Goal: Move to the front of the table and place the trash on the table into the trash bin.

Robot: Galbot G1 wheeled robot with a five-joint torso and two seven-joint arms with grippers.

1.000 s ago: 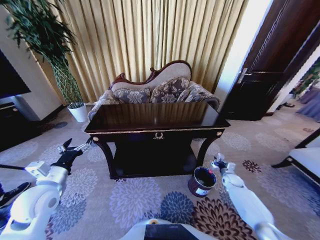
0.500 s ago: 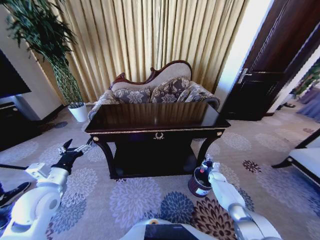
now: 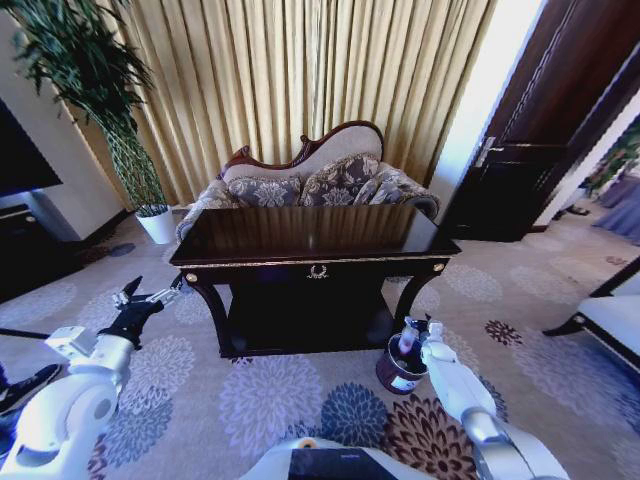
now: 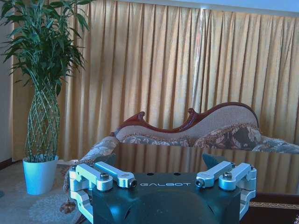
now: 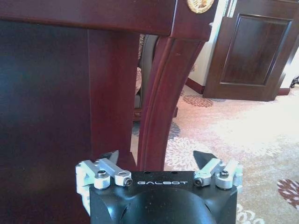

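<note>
- The right gripper [image 5: 156, 158] sits at the near edge of the view, black body marked GALBOT, its fingers spread wide with nothing between them.
- One dark fingertip [image 5: 110, 156] lies against the dark wood; the other is seen against the carpet [image 5: 243, 135].
- The table [image 5: 84, 14] rises close ahead: a glossy dark-brown front rail on top and a curved leg [image 5: 161, 102] running down to just beyond the gripper.
- A gold disc [image 5: 200, 4] caps the corner above the leg.
- Beside the leg is a broad dark panel of the table.
- Past the leg, pale floral carpet stretches to a dark wooden door [image 5: 252, 51].
</note>
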